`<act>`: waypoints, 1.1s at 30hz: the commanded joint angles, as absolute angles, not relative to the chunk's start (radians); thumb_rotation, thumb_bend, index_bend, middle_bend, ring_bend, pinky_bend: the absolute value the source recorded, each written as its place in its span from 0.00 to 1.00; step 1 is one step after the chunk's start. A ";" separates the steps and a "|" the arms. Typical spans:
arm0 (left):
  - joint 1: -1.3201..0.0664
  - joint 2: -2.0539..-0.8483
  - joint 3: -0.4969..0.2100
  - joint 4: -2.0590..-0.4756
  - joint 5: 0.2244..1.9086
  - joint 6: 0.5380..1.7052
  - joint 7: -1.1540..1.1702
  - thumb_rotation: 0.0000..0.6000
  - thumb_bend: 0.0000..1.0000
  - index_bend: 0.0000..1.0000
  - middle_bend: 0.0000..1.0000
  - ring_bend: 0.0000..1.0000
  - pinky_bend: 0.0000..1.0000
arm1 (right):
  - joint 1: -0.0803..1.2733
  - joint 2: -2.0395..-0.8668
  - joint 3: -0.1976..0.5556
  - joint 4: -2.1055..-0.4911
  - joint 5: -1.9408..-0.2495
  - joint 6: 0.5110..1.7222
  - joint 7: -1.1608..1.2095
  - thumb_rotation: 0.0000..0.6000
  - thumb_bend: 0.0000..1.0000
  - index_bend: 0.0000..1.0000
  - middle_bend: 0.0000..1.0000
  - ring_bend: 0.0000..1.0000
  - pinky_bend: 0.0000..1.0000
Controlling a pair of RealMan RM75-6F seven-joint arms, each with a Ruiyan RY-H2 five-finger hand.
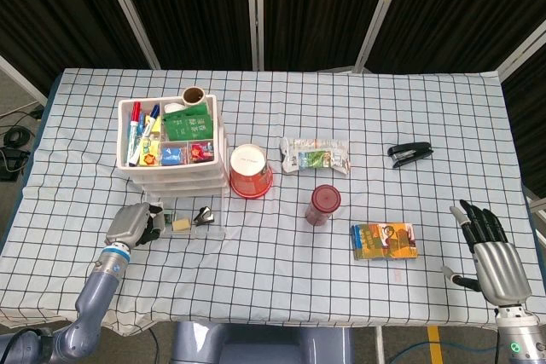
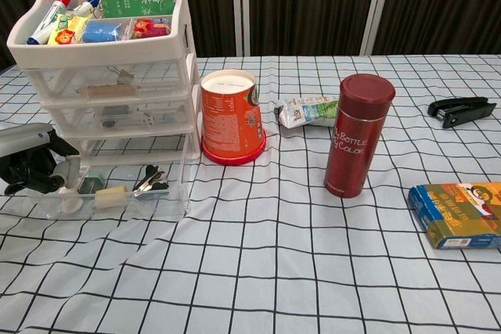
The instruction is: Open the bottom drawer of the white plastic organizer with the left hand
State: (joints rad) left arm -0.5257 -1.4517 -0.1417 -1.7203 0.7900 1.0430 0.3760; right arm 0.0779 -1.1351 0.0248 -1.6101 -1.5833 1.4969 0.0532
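The white plastic organizer [image 1: 171, 147] [image 2: 109, 52] stands at the table's left, its open top tray full of markers and small packets. Its clear bottom drawer [image 1: 192, 221] [image 2: 117, 189] is pulled well out toward me, showing small clips and an eraser-like block inside. My left hand [image 1: 132, 224] [image 2: 31, 163] grips the drawer's front at its left end, fingers curled on it. My right hand [image 1: 493, 257] hovers open above the table at the near right edge, fingers spread, holding nothing; the chest view does not show it.
An upside-down orange paper cup [image 1: 250, 170] [image 2: 231, 117] stands right beside the organizer. Further right are a snack packet [image 1: 316, 156], a dark red bottle [image 2: 358, 134], a black stapler [image 1: 410, 153] and a colourful box [image 1: 385, 240].
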 commanded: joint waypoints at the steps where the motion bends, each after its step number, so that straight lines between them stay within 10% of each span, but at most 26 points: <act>1: -0.525 -1.446 -0.138 -1.722 0.796 1.047 0.375 1.00 0.78 0.54 0.92 0.94 0.78 | 0.078 -1.134 0.025 -1.610 -1.583 1.497 0.055 1.00 0.03 0.00 0.00 0.00 0.00; 14: -0.500 -1.391 -0.122 -1.775 0.920 1.121 0.346 1.00 0.74 0.44 0.91 0.94 0.78 | 0.076 -1.136 0.024 -1.611 -1.585 1.500 0.048 1.00 0.03 0.00 0.00 0.00 0.00; 19: -0.522 -1.365 -0.077 -1.762 0.974 1.127 0.463 1.00 0.38 0.36 0.87 0.86 0.71 | 0.077 -1.139 0.023 -1.611 -1.584 1.497 0.040 1.00 0.03 0.00 0.00 0.00 0.00; 30: -0.536 -1.367 -0.059 -1.810 1.049 1.192 0.585 1.00 0.18 0.43 0.86 0.81 0.62 | 0.074 -1.134 0.025 -1.616 -1.580 1.499 0.044 1.00 0.03 0.00 0.00 0.00 0.00; 33: -0.537 -1.357 -0.052 -1.823 1.047 1.185 0.596 1.00 0.13 0.38 0.61 0.62 0.53 | 0.074 -1.131 0.026 -1.617 -1.581 1.500 0.049 1.00 0.03 0.00 0.00 0.00 0.00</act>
